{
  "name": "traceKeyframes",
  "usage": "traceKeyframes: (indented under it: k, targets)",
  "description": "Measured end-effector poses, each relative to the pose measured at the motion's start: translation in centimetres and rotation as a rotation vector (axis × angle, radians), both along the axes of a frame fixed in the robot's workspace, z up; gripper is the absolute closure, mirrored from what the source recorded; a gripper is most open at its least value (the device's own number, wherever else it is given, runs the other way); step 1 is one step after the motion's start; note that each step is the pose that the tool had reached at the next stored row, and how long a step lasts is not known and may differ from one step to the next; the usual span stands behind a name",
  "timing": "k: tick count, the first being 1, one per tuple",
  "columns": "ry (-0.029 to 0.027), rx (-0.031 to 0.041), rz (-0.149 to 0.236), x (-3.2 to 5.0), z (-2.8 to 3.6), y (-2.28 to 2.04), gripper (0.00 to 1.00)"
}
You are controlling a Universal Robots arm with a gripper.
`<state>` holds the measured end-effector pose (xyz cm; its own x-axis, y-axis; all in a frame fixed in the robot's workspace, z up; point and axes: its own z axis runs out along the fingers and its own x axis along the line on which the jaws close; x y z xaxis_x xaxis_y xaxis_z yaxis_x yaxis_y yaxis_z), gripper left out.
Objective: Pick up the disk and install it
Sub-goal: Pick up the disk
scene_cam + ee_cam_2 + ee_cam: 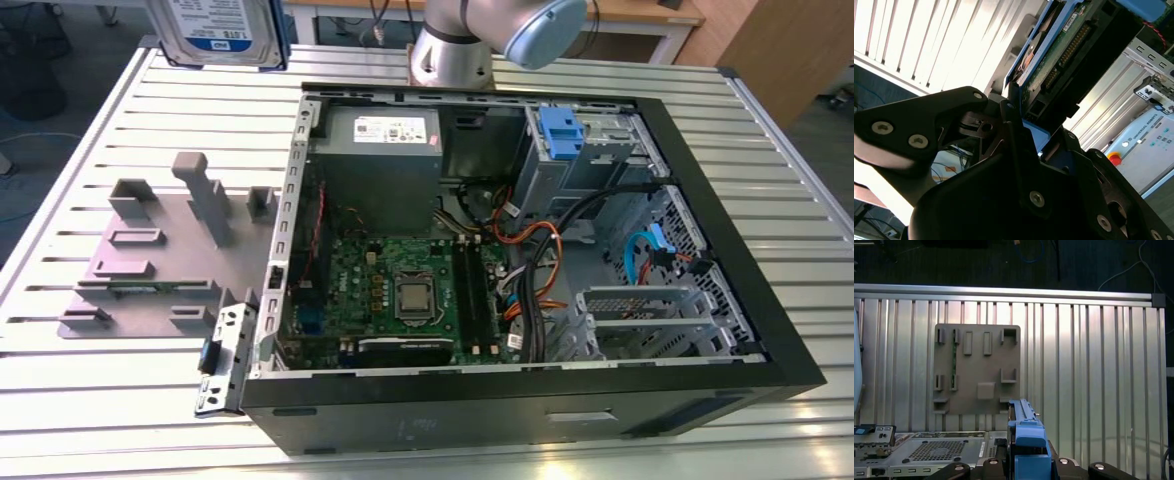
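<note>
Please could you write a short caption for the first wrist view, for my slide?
Gripper holding the disk edge-on over the slotted table, on which a grey fixture plate lies.

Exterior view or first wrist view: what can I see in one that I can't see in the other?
The exterior view adds the inside of the computer case: the green motherboard, the grey power supply and coloured cables, plus the labelled face of the disk. The first wrist view adds the dark floor past the table's edge, and the disk edge-on with its blue bracket, clamped in the gripper. Both show the slatted table, the grey holder plate and the disk.
</note>
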<state>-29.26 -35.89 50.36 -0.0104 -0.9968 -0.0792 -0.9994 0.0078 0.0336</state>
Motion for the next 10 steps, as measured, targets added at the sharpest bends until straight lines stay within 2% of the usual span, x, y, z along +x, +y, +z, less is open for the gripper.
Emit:
traceKeyframes:
  k: [10]
  targets:
    - [0.0000,0.0000,0.000,0.25,0.00,0.00,0.63]
